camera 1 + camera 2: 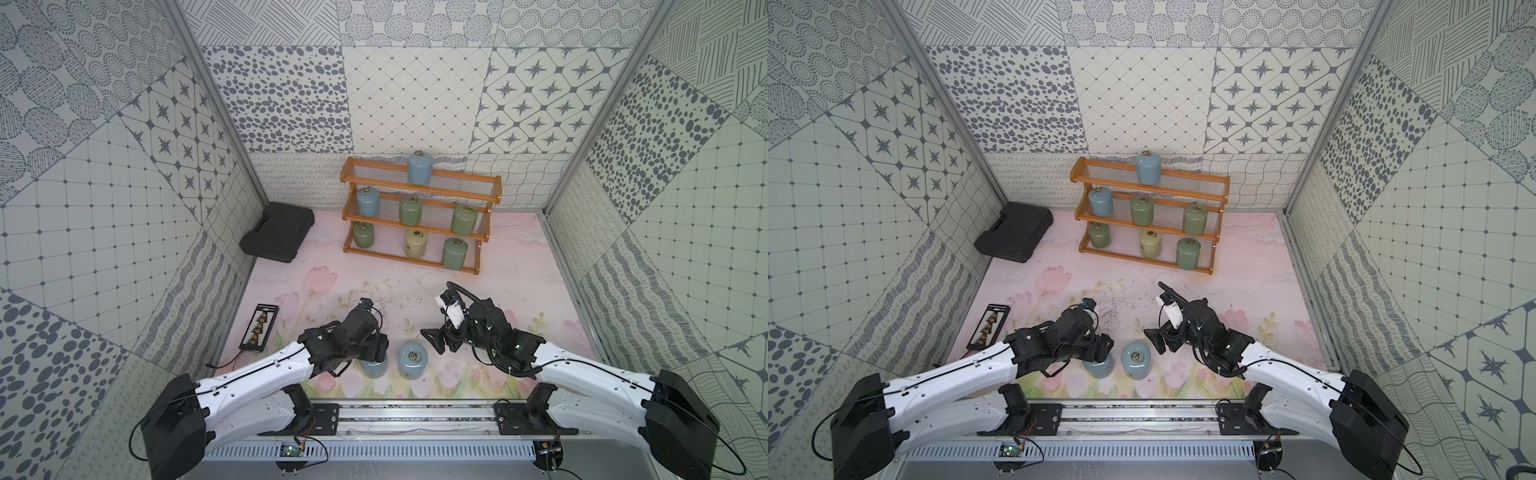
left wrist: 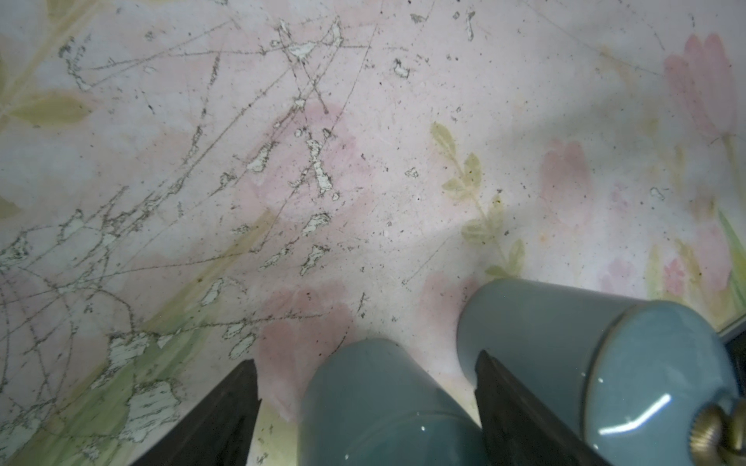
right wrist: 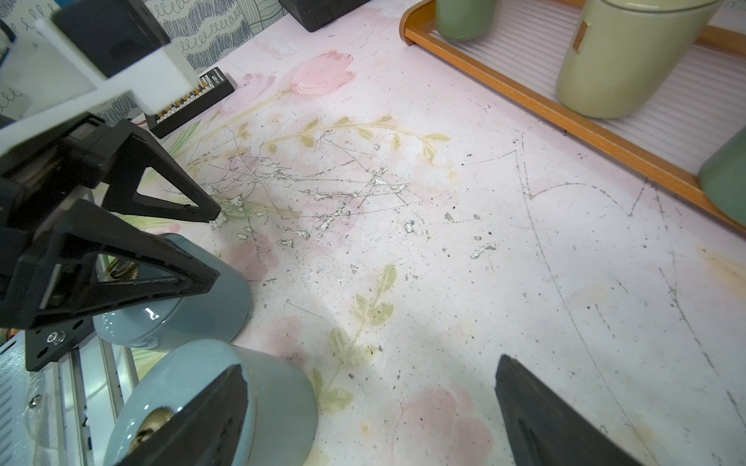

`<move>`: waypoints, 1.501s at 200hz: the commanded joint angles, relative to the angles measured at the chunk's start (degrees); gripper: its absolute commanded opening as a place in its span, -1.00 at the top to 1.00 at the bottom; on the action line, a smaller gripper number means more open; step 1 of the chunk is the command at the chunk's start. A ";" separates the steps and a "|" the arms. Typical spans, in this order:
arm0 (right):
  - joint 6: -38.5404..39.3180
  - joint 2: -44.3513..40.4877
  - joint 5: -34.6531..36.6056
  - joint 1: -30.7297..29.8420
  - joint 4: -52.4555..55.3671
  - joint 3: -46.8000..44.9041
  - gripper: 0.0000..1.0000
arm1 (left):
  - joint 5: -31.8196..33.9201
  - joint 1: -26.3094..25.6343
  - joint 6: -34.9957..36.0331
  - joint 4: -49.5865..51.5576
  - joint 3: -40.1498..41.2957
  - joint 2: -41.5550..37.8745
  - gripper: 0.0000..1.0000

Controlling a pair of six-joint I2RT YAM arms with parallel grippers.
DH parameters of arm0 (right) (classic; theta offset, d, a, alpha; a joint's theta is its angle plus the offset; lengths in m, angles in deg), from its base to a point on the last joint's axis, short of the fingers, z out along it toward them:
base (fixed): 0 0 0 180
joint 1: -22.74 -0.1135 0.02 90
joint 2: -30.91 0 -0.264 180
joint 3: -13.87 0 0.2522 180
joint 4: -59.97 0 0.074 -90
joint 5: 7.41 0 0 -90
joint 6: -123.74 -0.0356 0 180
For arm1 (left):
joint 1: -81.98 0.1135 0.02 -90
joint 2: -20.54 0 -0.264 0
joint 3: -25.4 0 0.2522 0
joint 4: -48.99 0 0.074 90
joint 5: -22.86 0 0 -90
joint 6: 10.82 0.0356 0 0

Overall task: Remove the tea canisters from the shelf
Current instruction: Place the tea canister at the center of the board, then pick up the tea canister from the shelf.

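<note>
Several tea canisters stand on the wooden shelf [image 1: 395, 258] at the back: a pale blue one [image 1: 419, 168] on top, green ones and a cream one [image 1: 416, 243] below. Two more pale blue canisters stand on the table near the front. My left gripper [image 2: 365, 359] straddles one of them [image 2: 383, 403], open, with a gap showing on one side. The other canister [image 1: 412, 359] stands free beside it. My right gripper [image 3: 371, 387] hangs wide open next to that one, holding nothing.
A black plastic case [image 1: 277, 237] lies at the back left by the wall. A flat black device with a cable [image 1: 257, 330] lies at the left. Patterned walls close in three sides. A metal rail [image 1: 415, 411] runs along the front edge.
</note>
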 commanded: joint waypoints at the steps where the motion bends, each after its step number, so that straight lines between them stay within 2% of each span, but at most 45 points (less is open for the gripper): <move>1: 0.91 0.42 0.10 0.02 -2.43 1.87 -0.99 | -0.44 -0.73 -0.50 1.85 0.08 -0.59 -0.75; 63: 1.44 -1.21 3.31 0.48 0.65 5.07 -0.99 | 2.93 -0.71 3.21 1.83 -3.80 -4.94 -0.94; 103: 2.96 2.05 4.09 3.77 4.50 16.51 -0.99 | 3.39 2.30 7.60 -2.53 -6.22 -4.75 -0.99; 192: 8.32 22.44 -0.51 15.07 5.20 46.91 -0.99 | -1.78 12.48 13.51 -12.32 -6.26 -2.28 -0.99; 300: 10.92 44.77 0.68 21.27 1.85 74.17 -0.99 | -4.09 14.75 13.51 -17.36 -4.31 0.95 -0.99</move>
